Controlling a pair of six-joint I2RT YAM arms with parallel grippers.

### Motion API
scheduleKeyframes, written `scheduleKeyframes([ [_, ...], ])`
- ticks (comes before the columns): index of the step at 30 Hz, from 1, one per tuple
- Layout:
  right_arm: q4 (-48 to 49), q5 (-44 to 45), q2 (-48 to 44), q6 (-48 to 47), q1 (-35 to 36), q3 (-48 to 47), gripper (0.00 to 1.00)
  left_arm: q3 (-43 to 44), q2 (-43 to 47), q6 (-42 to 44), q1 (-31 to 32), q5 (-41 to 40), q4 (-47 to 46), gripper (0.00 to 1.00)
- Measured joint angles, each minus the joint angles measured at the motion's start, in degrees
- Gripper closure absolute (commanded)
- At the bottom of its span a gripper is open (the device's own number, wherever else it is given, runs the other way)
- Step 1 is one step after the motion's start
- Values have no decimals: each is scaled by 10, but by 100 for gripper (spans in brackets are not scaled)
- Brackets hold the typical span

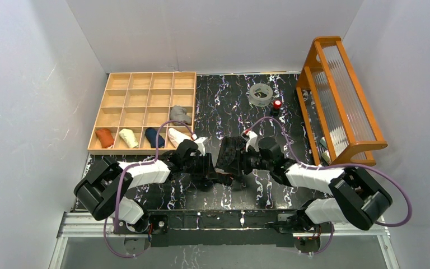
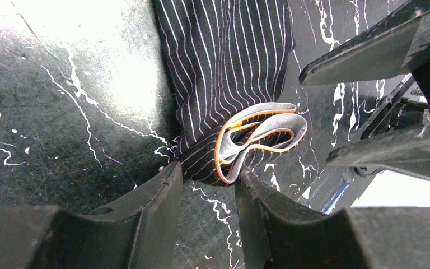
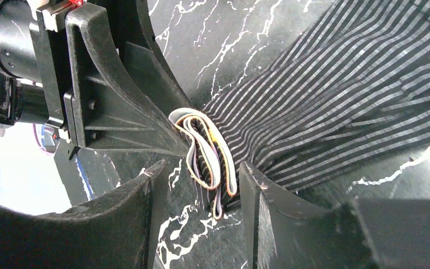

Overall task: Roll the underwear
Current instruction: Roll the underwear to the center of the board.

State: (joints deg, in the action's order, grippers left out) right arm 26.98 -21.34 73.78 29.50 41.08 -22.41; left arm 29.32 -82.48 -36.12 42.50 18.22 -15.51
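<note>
The underwear (image 1: pixel 230 154) is black with thin pale stripes and lies on the dark marbled table between my two grippers. Its grey, orange-edged waistband (image 2: pixel 263 126) is bunched into folds at the near end. My left gripper (image 2: pixel 207 171) is partly open around that bunched end, with cloth touching both fingertips. My right gripper (image 3: pixel 201 167) stands open around the same waistband (image 3: pixel 201 145). There the band lies against the right finger, and a gap of bare table shows beside the left finger. The striped cloth (image 3: pixel 336 95) spreads away from the jaws. In the top view both grippers meet at the garment's near edge.
A wooden compartment tray (image 1: pixel 145 89) stands at the back left, with several rolled garments (image 1: pixel 154 136) in its near cells. A clear tape ring (image 1: pixel 261 94) and a small red-topped object (image 1: pixel 277 104) sit at the back. An orange wooden rack (image 1: pixel 341 95) stands on the right.
</note>
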Motion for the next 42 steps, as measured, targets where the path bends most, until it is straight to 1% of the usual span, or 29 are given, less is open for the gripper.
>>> scheduleKeyframes([
  [2, 0, -5, 21, -8, 7, -15, 33, 4, -2, 2, 0, 1, 5, 62],
  [8, -7, -11, 46, -47, 35, -36, 42, 7, -2, 6, 0, 2, 12, 62],
  [9, -10, -13, 55, -53, 37, -41, 46, 8, -2, 6, 0, 2, 13, 62],
  [12, -18, -14, 76, -65, 38, -48, 53, 8, -2, 6, 0, 2, 14, 62],
  [14, -23, -13, 87, -72, 38, -48, 62, 8, -2, 6, 0, 2, 14, 62],
  [16, -28, -13, 93, -74, 38, -48, 75, 8, -2, 6, 0, 2, 14, 61],
  [17, -30, -12, 94, -74, 38, -48, 79, 8, -2, 6, 0, 2, 14, 57],
  [19, -30, -10, 95, -72, 38, -48, 84, 8, -2, 5, 0, 3, 14, 47],
  [21, -28, -6, 96, -63, 38, -47, 90, 9, 2, 2, 0, 5, 12, 40],
  [24, -22, 11, 101, -41, 38, -38, 95, 9, 13, -2, 4, 0, 14, 36],
  [31, 42, 15, 124, 25, 23, -13, 98, 2, 18, -19, 4, -11, 4, 33],
  [36, 90, 11, 136, 48, 16, 6, 98, -6, 18, -36, 4, -19, -18, 31],
  [42, 149, -1, 146, 56, 7, 31, 98, -9, 10, -65, 4, -41, -38, 37],
])
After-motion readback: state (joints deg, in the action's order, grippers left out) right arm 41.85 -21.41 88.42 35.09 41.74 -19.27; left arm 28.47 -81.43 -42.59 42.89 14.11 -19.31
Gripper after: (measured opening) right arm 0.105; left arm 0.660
